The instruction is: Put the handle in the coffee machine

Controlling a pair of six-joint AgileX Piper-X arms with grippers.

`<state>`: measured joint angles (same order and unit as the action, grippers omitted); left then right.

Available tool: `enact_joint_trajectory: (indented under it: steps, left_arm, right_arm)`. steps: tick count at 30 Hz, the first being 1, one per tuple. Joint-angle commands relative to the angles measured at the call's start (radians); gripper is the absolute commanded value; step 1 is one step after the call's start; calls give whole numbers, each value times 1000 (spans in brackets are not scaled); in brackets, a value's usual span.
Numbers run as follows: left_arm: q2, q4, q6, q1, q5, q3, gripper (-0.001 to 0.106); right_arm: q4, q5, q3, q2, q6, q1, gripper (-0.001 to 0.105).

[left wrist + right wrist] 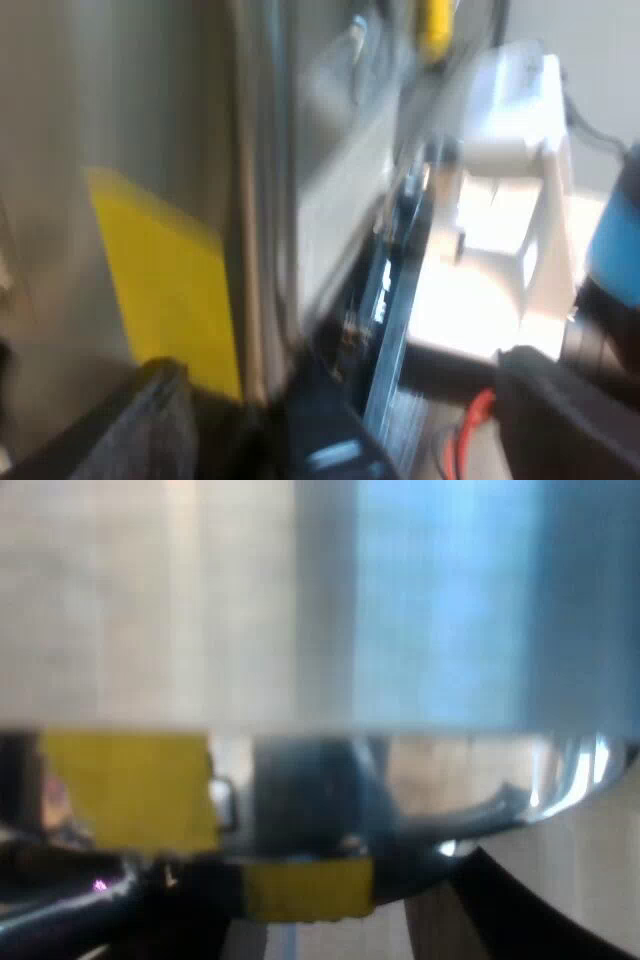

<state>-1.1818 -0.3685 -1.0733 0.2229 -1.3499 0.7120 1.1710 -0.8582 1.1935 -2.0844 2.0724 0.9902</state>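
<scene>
In the left wrist view, the left gripper is hanging close beside the steel side wall of the espresso machine. Its two black fingers are standing wide apart and are holding nothing; the dark foot of the machine is lying between them. A yellow label is sitting on the steel wall, just above one finger. Farther away, past the machine's edge, a white boxy object is standing. A blue shape is showing just beside it, but I cannot tell what it is.

In the right wrist view, the right gripper is sitting very near a broad brushed metal surface. I cannot tell how wide this tool is or if it is gripping something. Under the surface a curved shiny rim is running, and a yellow patch is showing beside it. I cannot tell if this rim belongs to the metal holder or to the machine, so the place of the holder is staying uncertain.
</scene>
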Motion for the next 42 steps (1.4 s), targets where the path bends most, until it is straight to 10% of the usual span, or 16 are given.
enact_joint_trajectory:
  steps: [1, 7, 13, 21, 30, 42]
  left_arm:
    - [51, 37, 9, 33, -61, 18, 66]
    - [117, 37, -11, 90, -61, 22, 56]
    - [123, 31, -138, 92, 80, 62, 0]
    - [120, -99, -168, 83, 343, 112, 0]
    - [120, -379, 78, -22, 728, 122, 0]
    - [120, -534, 91, -164, 843, 151, 0]
  right_arm:
    - [126, 25, 26, 75, 0, -3, 36]
    - [126, 25, 26, 75, 0, -3, 36]
    - [126, 25, 26, 75, 0, -3, 36]
    - [126, 25, 26, 75, 0, -3, 36]
    - [126, 25, 26, 75, 0, -3, 36]
    - [126, 25, 26, 75, 0, -3, 36]
